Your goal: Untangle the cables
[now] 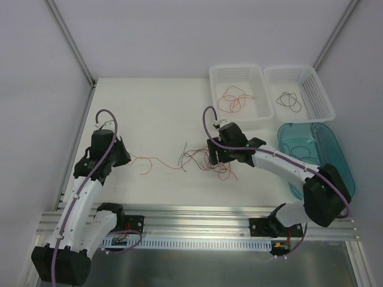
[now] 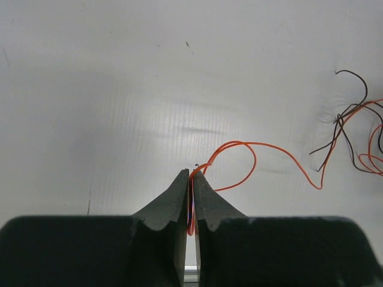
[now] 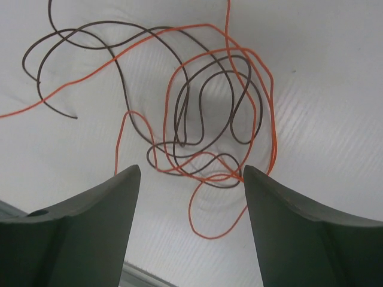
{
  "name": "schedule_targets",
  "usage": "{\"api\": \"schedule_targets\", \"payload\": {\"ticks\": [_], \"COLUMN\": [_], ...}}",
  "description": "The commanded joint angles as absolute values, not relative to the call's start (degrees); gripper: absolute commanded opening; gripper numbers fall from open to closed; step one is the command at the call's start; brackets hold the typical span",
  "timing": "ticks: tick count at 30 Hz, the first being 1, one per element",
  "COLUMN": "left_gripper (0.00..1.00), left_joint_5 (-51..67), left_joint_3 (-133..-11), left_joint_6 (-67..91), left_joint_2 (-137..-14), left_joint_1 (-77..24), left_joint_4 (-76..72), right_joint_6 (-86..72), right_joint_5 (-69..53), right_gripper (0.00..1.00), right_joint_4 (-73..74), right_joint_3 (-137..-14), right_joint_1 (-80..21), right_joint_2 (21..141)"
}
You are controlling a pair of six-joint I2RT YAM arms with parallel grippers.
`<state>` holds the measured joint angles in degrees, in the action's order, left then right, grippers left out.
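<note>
Jaws of left gripper point(image 2: 192, 177) nearly together, pinching red-orange strand point(image 2: 270, 147) between tips. Strand loops out past tips and runs right across table point(image 1: 155, 107) toward tangle point(image 1: 203, 160). Jaws of right gripper point(image 3: 191, 170) wide apart, gripping nothing. Tangle lies on table between and beyond its fingertips (dark brown and red-orange loops interlaced); whether tips touch wire, hard to tell. Far right: left basket point(image 1: 236, 69) holds red wires point(image 1: 233, 98), right basket point(image 1: 314, 89) dark wire point(image 1: 290, 100). Teal tub point(image 1: 335, 149) sits nearer.
</note>
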<state>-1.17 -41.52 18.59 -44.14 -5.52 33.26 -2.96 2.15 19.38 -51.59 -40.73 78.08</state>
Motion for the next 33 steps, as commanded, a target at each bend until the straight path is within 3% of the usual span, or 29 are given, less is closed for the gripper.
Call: {"api": "schedule_targets", "payload": {"ticks": [1,5,8,10,11,12,13,15,16,17,21,26,33], "left_gripper": [0.07,0.12,0.20,0.26,0.36,0.42,0.47,0.66,0.73,0.84,0.95,0.95,0.92], "left_joint_5": [3.9,8.3,11.0,11.9,12.8,13.4,14.1,17.7,19.1,20.8,25.5,27.3,18.3], "left_joint_3": [-42.3,-42.4,-42.5,-42.5,-42.5,-42.5,-42.5,-42.5,-42.5,-42.6,-43.4,-45.6,-52.5], "left_joint_6": [17.4,17.0,16.7,16.5,16.3,16.3,16.2,15.9,15.8,16.0,18.1,24.8,30.3], "left_joint_2": [-46.0,-48.9,-50.4,-50.8,-51.2,-51.4,-51.6,-52.5,-52.7,-53.5,-56.2,-60.9,-72.1], "left_joint_1": [-5.1,-5.1,-5.1,-5.1,-5.1,-5.1,-5.1,-5.1,-5.1,-5.1,-5.2,-6.6,-21.7], "left_joint_4": [32.5,32.5,32.5,32.4,32.4,32.3,32.3,31.9,31.5,31.1,30.5,26.5,19.6], "right_joint_6": [-6.0,-7.0,-7.4,-7.4,-7.3,-7.2,-7.1,-6.2,-5.9,-5.6,-1.7,2.4,3.2], "right_joint_5": [4.5,4.7,4.3,5.2,5.6,6.3,6.6,7.1,7.5,8.0,10.5,12.0,12.0], "right_gripper": [0.73,0.71,0.63,0.52,0.46,0.33,0.25,0.07,0.03,0.01,0.01,0.01,0.01], "right_joint_4": [13.4,11.3,10.5,10.5,10.6,10.6,10.7,11.1,11.4,12.4,14.7,17.5,18.1], "right_joint_3": [-55.1,-57.5,-58.4,-58.4,-58.3,-58.0,-57.3,-56.7,-55.9,-55.6,-52.7,-49.4,-46.6], "right_joint_1": [-41.0,-41.1,-41.4,-41.5,-41.5,-41.5,-41.4,-41.5,-41.7,-41.9,-43.3,-46.0,-46.8], "right_joint_2": [83.3,90.6,94.4,95.7,95.7,95.7,95.1,94.1,92.6,91.6,83.2,72.5,64.0]}}
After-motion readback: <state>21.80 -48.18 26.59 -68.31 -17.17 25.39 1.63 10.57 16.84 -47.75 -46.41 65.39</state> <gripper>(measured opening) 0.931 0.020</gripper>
